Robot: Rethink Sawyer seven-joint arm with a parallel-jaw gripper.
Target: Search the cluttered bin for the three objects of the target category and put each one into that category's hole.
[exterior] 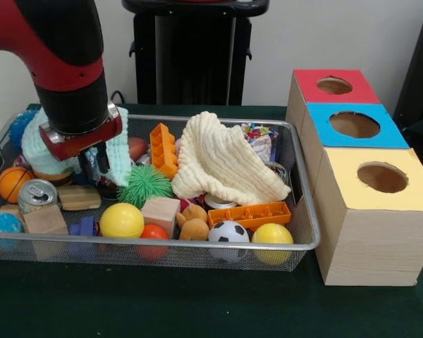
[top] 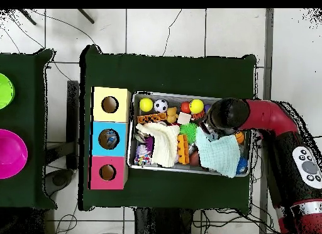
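Gripper (exterior: 95,167): low in the wire bin (exterior: 299,176), fingers hidden; state cannot be told.
Yellow ball (exterior: 121,220): front row, smooth, light, may roll; grasp across the middle.
Holes: boxes (exterior: 374,211) beside bin.

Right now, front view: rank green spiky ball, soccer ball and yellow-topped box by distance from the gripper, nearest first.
1. Green spiky ball: just right of the gripper in the bin.
2. Soccer ball: front rim of the bin, right of centre.
3. Yellow-topped box: outside the bin, far right.
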